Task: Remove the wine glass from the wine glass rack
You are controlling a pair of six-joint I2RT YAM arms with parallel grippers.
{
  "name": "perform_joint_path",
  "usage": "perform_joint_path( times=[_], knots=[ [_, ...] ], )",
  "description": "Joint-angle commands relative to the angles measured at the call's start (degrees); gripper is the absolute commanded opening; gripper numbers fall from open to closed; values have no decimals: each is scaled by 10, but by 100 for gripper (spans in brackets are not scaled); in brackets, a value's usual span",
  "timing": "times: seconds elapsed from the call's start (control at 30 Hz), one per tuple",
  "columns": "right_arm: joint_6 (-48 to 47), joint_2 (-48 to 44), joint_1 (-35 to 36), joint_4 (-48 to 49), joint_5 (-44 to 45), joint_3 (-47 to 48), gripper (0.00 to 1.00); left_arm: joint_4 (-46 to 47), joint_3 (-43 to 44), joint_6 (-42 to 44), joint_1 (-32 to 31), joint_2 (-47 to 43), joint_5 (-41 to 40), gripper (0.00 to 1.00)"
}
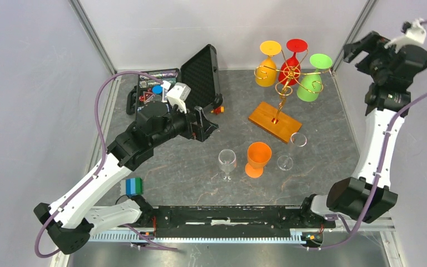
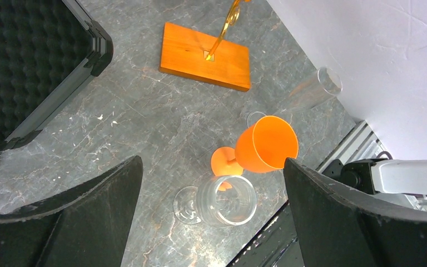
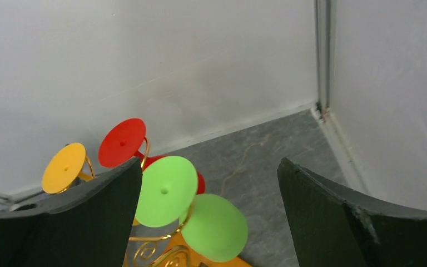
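Up front, a clear glass (image 1: 227, 164), an orange glass (image 1: 258, 157) and a second clear glass (image 1: 292, 149) stand on the table. The left gripper (image 1: 203, 125) hangs just behind-left of them, wide open and empty. Further back, the rack (image 1: 281, 92) has yellow (image 1: 266, 75), red (image 1: 293, 72) and green (image 1: 309, 89) glasses hanging upside down. The right gripper (image 3: 208, 167) is spread wide too, empty, up high near the green glass's right side, not touching it.

Six glasses: yellow (image 1: 266, 77), red (image 1: 292, 72), green (image 1: 309, 89), orange (image 1: 258, 156), two clear (image 1: 227, 162) (image 1: 292, 149). One rack (image 1: 275, 121). One case (image 1: 200, 75).
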Motion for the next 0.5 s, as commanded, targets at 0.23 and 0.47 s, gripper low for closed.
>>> perform_joint_path(
  times=[0.23, 0.47],
  knots=[
    [275, -4, -84, 273, -262, -185, 86, 37, -17, -14, 7, -11, 8, 100],
    [357, 22, -83, 377, -290, -231, 74, 34, -16, -6, 7, -10, 6, 100]
  ],
)
